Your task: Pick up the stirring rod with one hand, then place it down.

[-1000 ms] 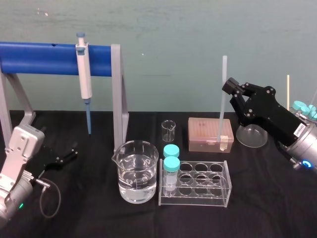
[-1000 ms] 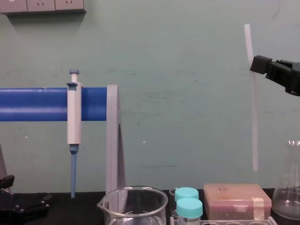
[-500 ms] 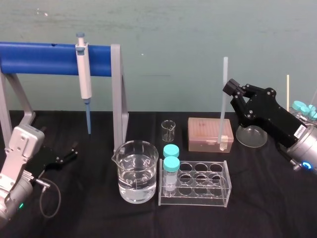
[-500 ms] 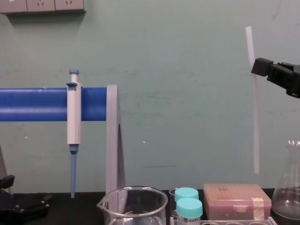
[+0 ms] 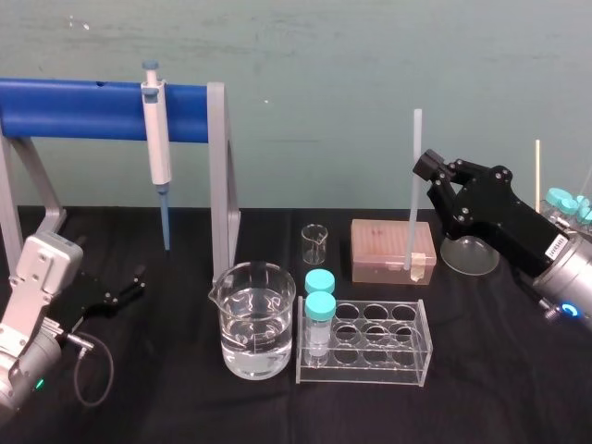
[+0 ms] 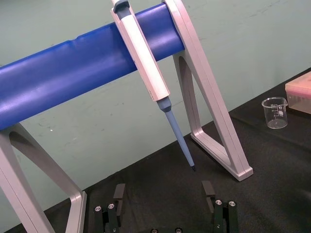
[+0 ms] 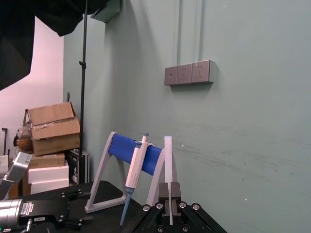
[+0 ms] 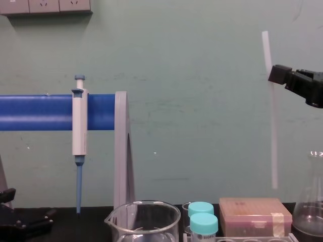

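Holding the stirring rod (image 5: 413, 185) upright in mid-air with the right gripper (image 5: 427, 168), over the right side of the black table (image 5: 499, 370); clamped shut on the rod's upper part, with a short stub above the grip and the long remainder hanging below; from the chest view, hanging above the pink tip box (image 8: 252, 212) with the lower end clear of its lid, near the glass flask (image 8: 312, 212); nearly plumb, leaning only slightly. Parked low at the table's left edge: the left gripper (image 6: 164, 191), fingers (image 6: 119, 194) spread wide with nothing between them, below the pipette (image 6: 146, 58) hung on the blue bar (image 6: 73, 77). Likely very light and stiff; probably glass or hard plastic, so brittle and slick; judged prone to pivoting or sliding through a loose grip, and to snapping if tapped end-first on the table or knocked against the flask. Best taken near the middle for balance; with the present high hold, expect swing at the free end. Pick-up judged done; placing not yet done; calls for lowering gently, tilting toward flat, onto bare cloth away from the beaker (image 5: 257, 319) and the tube rack (image 5: 365, 344); releasing only once supported, since likely to roll.
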`<state>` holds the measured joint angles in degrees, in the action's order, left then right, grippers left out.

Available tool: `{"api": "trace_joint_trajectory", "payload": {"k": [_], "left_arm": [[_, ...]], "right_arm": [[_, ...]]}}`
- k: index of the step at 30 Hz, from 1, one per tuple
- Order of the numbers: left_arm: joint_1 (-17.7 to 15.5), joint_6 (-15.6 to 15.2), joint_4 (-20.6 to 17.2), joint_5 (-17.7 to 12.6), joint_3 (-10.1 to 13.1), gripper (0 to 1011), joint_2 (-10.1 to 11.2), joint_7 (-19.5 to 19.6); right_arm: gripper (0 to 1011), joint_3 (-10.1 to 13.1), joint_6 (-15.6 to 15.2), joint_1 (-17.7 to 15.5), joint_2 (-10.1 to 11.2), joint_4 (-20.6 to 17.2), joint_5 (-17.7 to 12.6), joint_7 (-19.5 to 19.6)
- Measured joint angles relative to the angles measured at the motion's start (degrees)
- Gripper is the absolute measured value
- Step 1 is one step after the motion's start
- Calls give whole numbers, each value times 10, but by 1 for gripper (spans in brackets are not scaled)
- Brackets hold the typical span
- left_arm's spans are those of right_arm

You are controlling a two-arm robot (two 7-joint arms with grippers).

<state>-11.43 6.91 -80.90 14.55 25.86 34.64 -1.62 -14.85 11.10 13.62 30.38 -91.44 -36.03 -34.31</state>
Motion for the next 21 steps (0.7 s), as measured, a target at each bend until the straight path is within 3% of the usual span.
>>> {"api": "trace_joint_trajectory", "payload": {"k": [21], "left_arm": [[0,0,0,0,0,1000,0,0]], "right_arm": [[29,-1,-2,3,-1,5,1,1]]}}
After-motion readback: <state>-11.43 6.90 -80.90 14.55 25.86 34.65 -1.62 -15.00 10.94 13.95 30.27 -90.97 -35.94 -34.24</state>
